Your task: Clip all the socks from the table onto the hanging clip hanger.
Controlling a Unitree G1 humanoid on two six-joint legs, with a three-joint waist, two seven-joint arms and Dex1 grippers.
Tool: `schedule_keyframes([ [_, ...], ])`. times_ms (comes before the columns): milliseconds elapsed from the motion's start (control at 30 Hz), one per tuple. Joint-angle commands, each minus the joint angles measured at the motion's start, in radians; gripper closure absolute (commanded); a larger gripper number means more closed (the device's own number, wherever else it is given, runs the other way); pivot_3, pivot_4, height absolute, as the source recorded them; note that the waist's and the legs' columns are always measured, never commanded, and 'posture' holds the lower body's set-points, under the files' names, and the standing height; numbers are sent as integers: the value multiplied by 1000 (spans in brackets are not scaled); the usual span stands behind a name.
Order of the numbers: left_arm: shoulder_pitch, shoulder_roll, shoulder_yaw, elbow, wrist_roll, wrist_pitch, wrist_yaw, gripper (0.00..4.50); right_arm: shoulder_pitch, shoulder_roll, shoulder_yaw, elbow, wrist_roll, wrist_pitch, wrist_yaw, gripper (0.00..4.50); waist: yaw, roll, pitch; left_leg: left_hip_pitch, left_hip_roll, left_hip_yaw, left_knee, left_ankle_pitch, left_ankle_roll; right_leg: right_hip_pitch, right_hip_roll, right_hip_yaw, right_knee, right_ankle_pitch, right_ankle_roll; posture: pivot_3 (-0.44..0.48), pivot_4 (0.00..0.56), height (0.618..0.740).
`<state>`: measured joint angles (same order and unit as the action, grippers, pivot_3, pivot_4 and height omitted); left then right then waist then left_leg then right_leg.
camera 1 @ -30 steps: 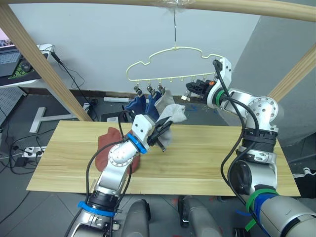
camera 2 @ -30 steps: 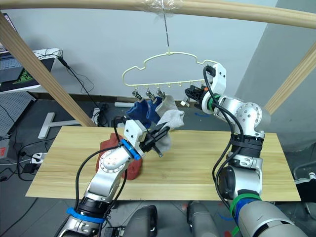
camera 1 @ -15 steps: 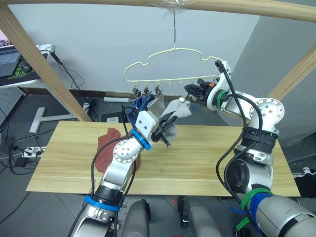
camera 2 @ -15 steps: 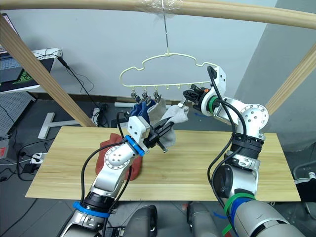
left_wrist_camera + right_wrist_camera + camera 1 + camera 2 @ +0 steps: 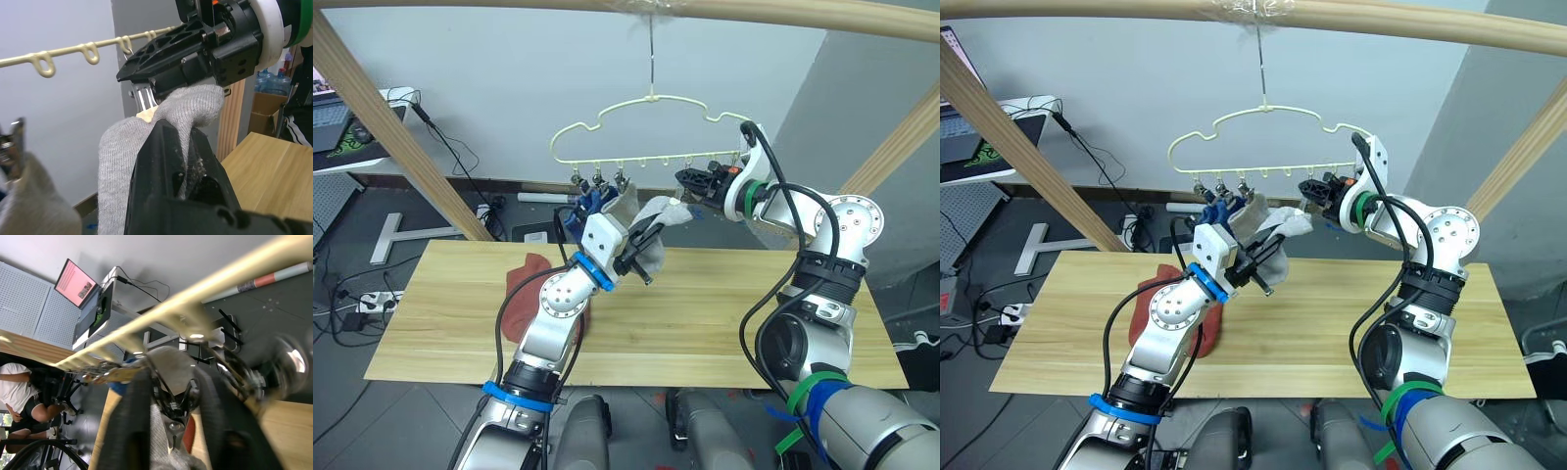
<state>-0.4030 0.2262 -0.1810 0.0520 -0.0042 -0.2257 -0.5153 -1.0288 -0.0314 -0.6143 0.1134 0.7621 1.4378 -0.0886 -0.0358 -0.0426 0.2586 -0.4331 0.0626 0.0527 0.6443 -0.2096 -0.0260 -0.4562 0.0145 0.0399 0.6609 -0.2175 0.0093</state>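
The left gripper [image 5: 640, 257] grips a grey sock [image 5: 658, 217], raised to the clip hanger [image 5: 646, 132]. The right gripper [image 5: 687, 180] pinches a clip [image 5: 172, 415] at the sock's tip. Red socks [image 5: 527, 284] lie on the table [image 5: 724, 313].

Rust-red fabric sock pile [image 5: 524, 284] on wooden table partly hidden behind left arm; blue hanging socks [image 5: 579, 208] partly covered by left arm, beside light grey sock [image 5: 646, 230].

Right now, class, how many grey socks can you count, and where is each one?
2. One grey sock hangs clipped on the clip hanger beside the blue ones. The other grey sock is held by the left gripper, raised to the right gripper.
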Motion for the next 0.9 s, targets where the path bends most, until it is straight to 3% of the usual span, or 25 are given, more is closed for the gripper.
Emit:
schedule_keyframes([
  [33, -16, -9, 10, -30, -23, -21, -1, 4500, -7, -22, -7, -22, 21, -9, 14, 1747, -1, 0, 0, 0, 0, 0, 0, 0, 0, 0, 0, 0, 0, 0, 0, -50, 223, 740],
  [200, -23, -8, 6, -27, -30, -20, -5, 4500, -4, -45, 2, -41, 34, -15, 32, 26, -8, 0, 0, 0, 0, 0, 0, 0, 0, 0, 1, 0, 0, 0, 0, -50, 223, 740],
  [267, -25, -9, 4, -22, -32, -18, -7, 4500, -1, -59, 7, -57, 41, -17, 45, 26, -9, 0, 0, 0, 0, 0, 0, 0, 0, 0, 1, 0, 0, 0, 0, -50, 223, 740],
  [467, -25, -24, -4, 13, -66, 32, -39, 4500, 118, -188, 190, -248, 44, -84, 231, 26, -15, 0, 0, -1, 0, 0, -1, 0, 0, 0, 1, 0, -2, 0, 0, -65, 227, 740],
  [667, -8, -21, 17, 22, -113, 77, -69, 2819, 283, -283, 378, -452, -71, -262, 285, 0, -22, 0, 0, -1, 0, 0, -1, 0, 0, 0, 1, 0, -1, 0, 0, -75, 232, 740],
  [900, 30, 51, 78, -44, -161, 159, -100, 603, 456, -272, 577, -565, -266, -544, 280, 0, -37, 0, 0, 1, 1, -1, 0, 0, 0, -1, 2, 0, 1, 0, 0, -65, 243, 740],
])
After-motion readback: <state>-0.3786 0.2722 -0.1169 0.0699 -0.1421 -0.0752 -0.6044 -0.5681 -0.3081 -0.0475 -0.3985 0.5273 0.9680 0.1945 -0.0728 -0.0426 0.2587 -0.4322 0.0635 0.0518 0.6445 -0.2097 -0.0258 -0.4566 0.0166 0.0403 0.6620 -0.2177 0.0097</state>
